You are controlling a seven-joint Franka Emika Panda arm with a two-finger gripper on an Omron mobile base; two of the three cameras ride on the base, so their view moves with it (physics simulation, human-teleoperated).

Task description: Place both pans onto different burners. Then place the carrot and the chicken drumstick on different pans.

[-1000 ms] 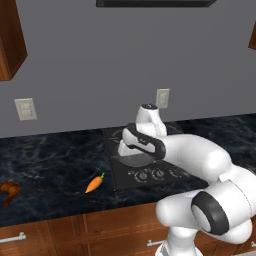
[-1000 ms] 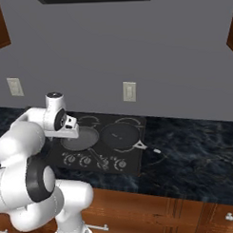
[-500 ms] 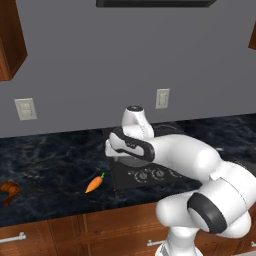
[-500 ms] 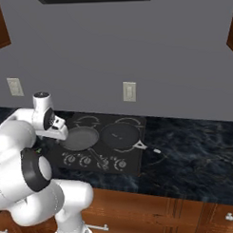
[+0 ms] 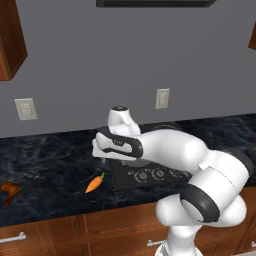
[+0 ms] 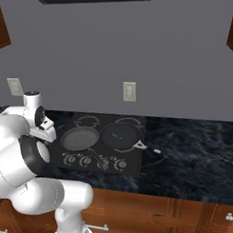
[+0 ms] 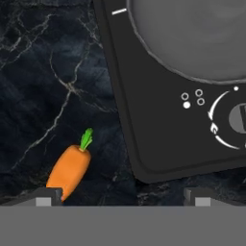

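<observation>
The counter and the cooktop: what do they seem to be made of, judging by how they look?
The counter looks like polished dark stone, perhaps marble: black with thin pale veins. The cooktop looks like smooth black glass or ceramic: a flat, even surface with rounded corner and white printed marks. Both are rendered, so this stays a guess.

1. No words, brand names or numbers can be read anywhere in these views.
2. The flat black glass cooktop (image 7: 158, 129) carries only white printed signs: a cluster of four small dots, three hollow and one filled, beside the round grey knob (image 7: 239, 118).
3. A white arc with a small flame-like mark curves round that knob.
4. A short white dash sits near the cooktop's upper corner.
</observation>
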